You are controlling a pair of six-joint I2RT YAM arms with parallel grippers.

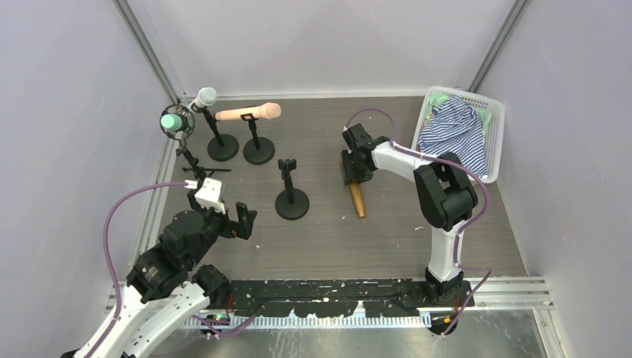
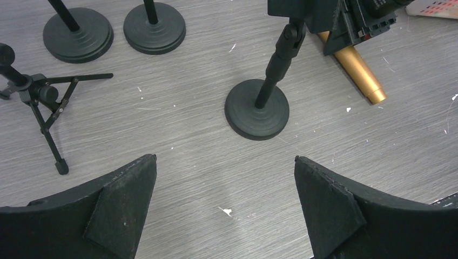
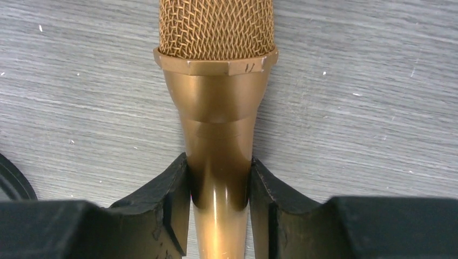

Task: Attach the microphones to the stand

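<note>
- Right wrist view: our right gripper point(image 3: 219, 186) clamps the golden-brown microphone point(image 3: 216, 108) below its head, flat on the table point(image 3: 351, 81).
- We should lift it level towards the empty stand point(image 1: 291, 195).
- Left gripper point(image 2: 226, 157) gapes, empty.

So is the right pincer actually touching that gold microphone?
Touching. The right wrist view shows the right pincer closed on the gold microphone, both sides pressed against its handle with no gap.

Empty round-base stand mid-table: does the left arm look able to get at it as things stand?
Probably yes. The left gripper is open, empty, facing the empty stand across bare table; the right gripper, shut on the golden-brown microphone, lies off to the side.
</note>
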